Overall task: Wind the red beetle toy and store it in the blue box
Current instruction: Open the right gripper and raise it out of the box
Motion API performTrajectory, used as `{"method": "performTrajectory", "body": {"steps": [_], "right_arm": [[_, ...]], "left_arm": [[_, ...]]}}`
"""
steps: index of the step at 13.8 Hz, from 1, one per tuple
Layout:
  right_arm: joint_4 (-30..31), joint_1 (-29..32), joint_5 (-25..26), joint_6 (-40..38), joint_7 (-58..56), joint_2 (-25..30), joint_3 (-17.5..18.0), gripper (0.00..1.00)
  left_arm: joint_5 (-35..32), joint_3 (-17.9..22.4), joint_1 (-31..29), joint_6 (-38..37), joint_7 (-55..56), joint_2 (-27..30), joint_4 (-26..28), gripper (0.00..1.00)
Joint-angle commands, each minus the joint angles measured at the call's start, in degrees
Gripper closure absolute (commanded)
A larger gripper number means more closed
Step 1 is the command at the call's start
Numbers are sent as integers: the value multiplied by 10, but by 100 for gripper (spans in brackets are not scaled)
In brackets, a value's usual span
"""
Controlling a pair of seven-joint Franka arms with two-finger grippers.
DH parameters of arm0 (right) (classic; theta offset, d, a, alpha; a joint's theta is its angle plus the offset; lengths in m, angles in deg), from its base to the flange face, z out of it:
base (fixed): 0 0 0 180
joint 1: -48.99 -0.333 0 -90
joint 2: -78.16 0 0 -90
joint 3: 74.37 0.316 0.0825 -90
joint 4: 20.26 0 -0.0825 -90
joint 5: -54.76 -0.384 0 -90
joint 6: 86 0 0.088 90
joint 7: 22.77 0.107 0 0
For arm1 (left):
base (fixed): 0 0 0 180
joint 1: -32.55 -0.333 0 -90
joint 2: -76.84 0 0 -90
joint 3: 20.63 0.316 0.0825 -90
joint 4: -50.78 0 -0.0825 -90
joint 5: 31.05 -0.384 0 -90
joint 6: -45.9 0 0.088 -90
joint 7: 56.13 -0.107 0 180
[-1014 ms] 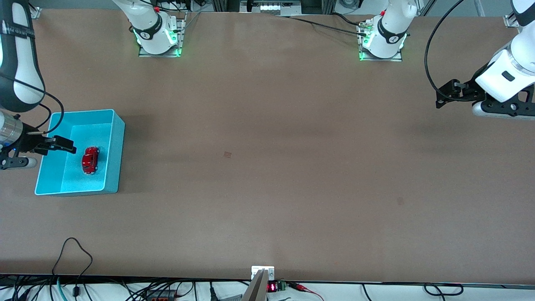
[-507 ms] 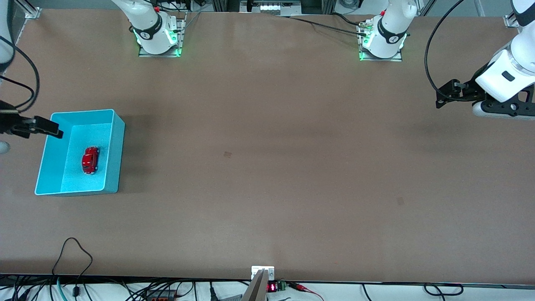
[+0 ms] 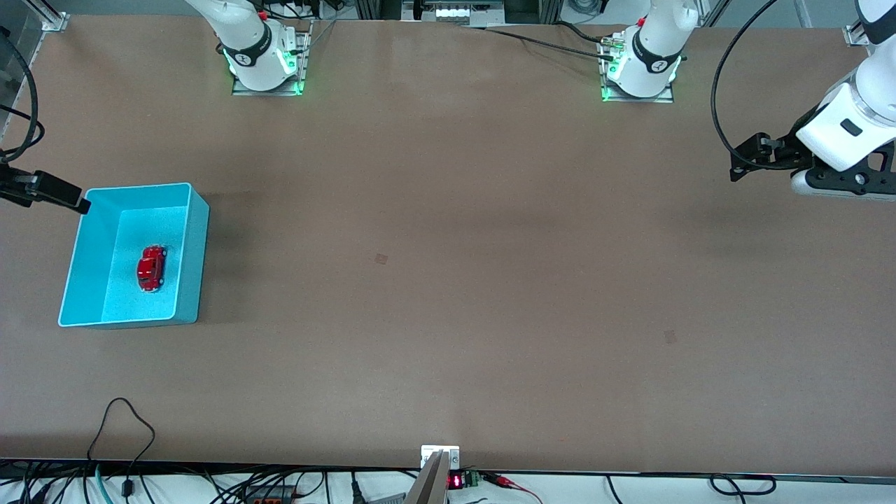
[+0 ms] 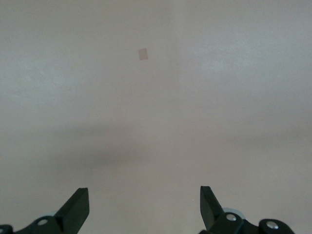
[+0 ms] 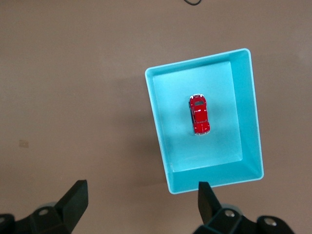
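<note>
The red beetle toy [image 3: 151, 268] sits inside the blue box [image 3: 194, 245] at the right arm's end of the table [image 3: 448, 280], long axis along the box's length. The right pincer [image 3: 59, 196], released and empty, hovers just off the box's corner, by far the closer; the left pincer [image 4: 145, 208] waits released, well apart.

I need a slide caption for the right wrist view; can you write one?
Seen ahead of the open right gripper, the red beetle toy sits on its wheels inside the blue box.
</note>
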State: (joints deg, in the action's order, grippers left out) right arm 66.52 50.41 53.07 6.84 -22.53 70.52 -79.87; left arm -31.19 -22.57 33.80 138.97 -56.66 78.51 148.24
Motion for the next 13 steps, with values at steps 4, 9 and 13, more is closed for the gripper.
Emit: {"method": "performTrajectory", "body": {"steps": [4,9,13], "right_arm": [[87,-13,26,20,-14,65,-6,0],[91,-13,25,18,-14,75,-6,0],[91,-13,25,16,-14,75,-6,0]], "left_arm": [[9,-1,-4,-11,1,-6,-14,0],[9,-1,-4,-11,1,-6,-14,0],[9,-1,-4,-11,1,-6,-14,0]]}}
